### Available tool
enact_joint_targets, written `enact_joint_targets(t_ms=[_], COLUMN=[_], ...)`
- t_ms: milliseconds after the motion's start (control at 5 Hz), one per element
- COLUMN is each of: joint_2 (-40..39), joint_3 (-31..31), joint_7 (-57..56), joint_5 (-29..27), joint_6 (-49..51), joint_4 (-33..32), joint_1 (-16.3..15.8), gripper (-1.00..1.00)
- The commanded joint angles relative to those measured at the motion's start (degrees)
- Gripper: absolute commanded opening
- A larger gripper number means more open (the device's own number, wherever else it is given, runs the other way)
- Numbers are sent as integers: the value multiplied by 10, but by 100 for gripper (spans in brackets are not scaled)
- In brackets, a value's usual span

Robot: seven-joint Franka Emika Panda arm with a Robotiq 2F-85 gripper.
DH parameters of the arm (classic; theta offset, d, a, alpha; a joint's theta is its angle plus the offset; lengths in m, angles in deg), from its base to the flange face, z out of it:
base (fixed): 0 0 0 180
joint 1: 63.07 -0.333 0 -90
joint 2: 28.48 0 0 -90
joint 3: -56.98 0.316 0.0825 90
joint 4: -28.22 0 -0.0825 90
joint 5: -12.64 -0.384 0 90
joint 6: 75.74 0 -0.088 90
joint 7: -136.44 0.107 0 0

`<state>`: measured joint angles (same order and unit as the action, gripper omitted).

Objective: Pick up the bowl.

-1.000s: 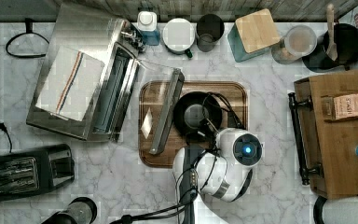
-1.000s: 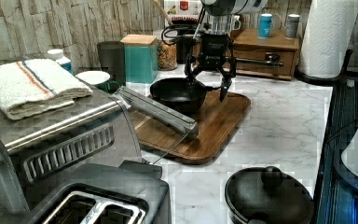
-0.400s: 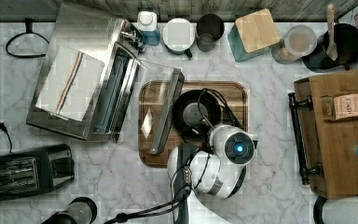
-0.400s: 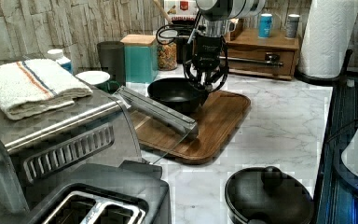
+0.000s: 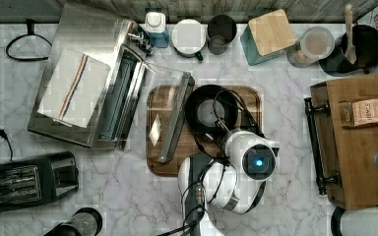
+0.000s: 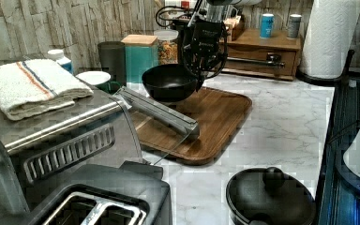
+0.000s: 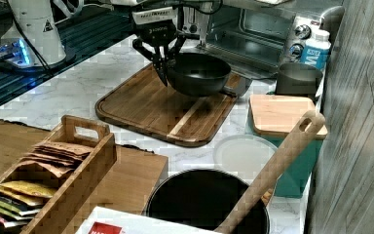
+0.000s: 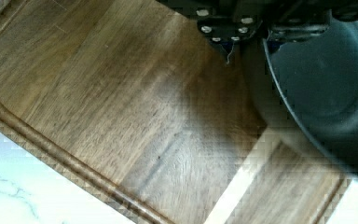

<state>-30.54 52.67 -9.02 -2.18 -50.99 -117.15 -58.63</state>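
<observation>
The black bowl point(image 6: 168, 82) hangs a little above the wooden board point(image 6: 215, 117), slightly tilted, with a shadow beneath it. My gripper point(image 6: 201, 74) comes down from above and is shut on the bowl's rim on the side towards the left view's right. In the right view the fingers point(image 7: 161, 64) pinch the rim at the right view's left edge of the bowl point(image 7: 199, 73). From the top view the bowl point(image 5: 209, 110) shows its paler centre, and the arm's wrist covers its near edge. In the wrist view the bowl point(image 8: 326, 88) sits beside the fingers point(image 8: 230, 29).
The toaster oven's open glass door point(image 5: 174, 118) lies over the board's edge, close to the bowl. A green mug point(image 5: 189, 37), dark cup point(image 5: 221, 33) and teal canister point(image 5: 268, 37) line the back. A wooden drawer unit point(image 5: 359, 137) stands at the top view's right, a lidded pot point(image 6: 269, 197) nearer the left view's front.
The fingers, spread around the rim a second ago, have shut on it. The bowl has risen off the board and tilted slightly.
</observation>
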Motion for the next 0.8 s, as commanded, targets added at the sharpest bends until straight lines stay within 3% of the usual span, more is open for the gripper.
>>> enact_joint_targets(t_ms=[200, 400, 600, 800], joint_2=[116, 114, 61, 72], joint_3=[17, 6, -50, -36], joint_7=[251, 224, -39, -97], joint_5=[242, 233, 97, 115], joint_6=[82, 172, 267, 274], joint_4=[89, 177, 278, 295], joint_1=[38, 25, -25, -25], gripper=[-100, -100, -100, -100])
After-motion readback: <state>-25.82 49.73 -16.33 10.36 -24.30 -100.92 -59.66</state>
